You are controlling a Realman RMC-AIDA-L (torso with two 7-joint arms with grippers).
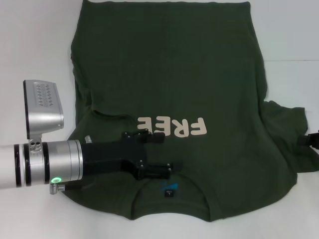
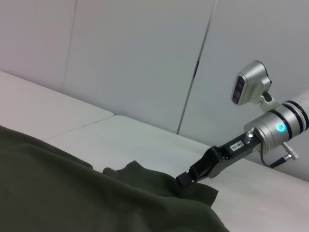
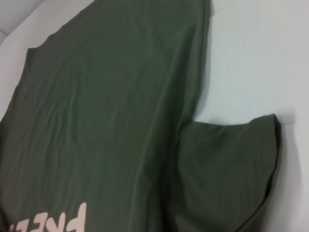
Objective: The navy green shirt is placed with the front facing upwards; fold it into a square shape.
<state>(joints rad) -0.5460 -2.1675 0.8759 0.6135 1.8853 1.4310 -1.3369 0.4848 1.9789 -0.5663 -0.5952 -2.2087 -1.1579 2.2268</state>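
Note:
The navy green shirt (image 1: 169, 74) lies face up on the white table (image 1: 30, 40), collar and blue label (image 1: 170, 189) nearest me and hem at the far edge. Cream letters (image 1: 172, 128) cross the chest. Its left sleeve is folded in over the body. My left gripper (image 1: 167, 154) hovers open over the chest, just above the collar, with nothing between its fingers. My right gripper (image 2: 187, 178) sits at the edge of the spread right sleeve (image 3: 227, 169), its tip against the cloth. In the head view the right gripper (image 1: 312, 140) barely shows at the right border.
Bare white table surrounds the shirt on the left, far right (image 1: 294, 35) and along the near edge. Grey wall panels (image 2: 145, 58) stand behind the table on the right side. The shirt (image 2: 72, 193) fills the low part of the left wrist view.

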